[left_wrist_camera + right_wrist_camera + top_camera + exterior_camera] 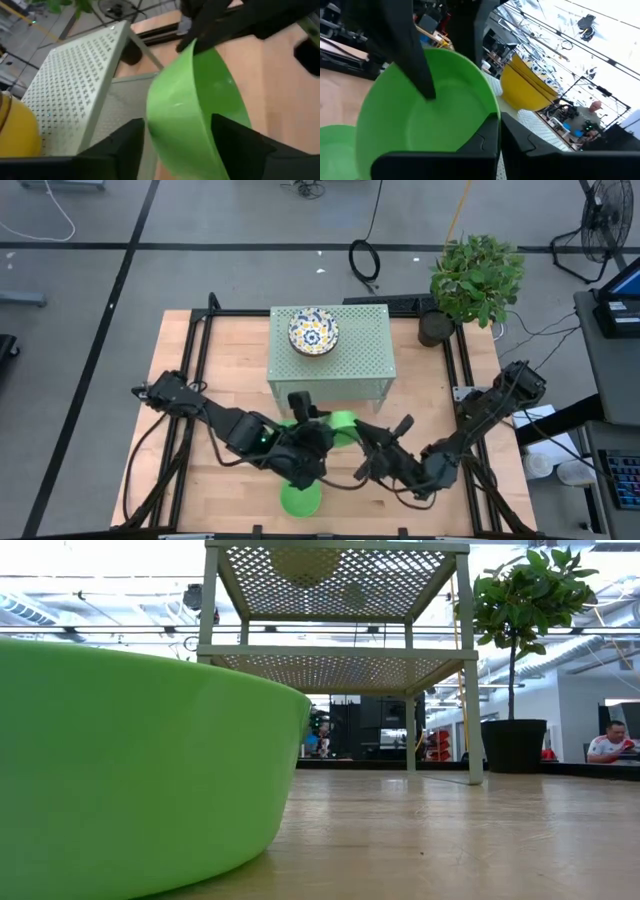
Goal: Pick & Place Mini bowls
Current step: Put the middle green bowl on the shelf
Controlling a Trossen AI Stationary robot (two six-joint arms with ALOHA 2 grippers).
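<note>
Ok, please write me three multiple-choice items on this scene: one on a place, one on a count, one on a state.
1. Where is the patterned bowl? A on the stand; B on the floor; C in a hand.
2. Green bowls in the high view? A one; B three; C four.
3. The right hand is: A open, empty; B shut on a bowl's rim; C unseen.
Key: 1A, it sits on the stand's top. 2B, the held green bowl, the front green bowl and one partly hidden under the left arm. 3B, its fingers pinch the rim.

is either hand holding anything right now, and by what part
The right hand is shut on the rim of a green mini bowl, holding it tilted in front of the stand. The left hand is open around the same bowl's rim.
</note>
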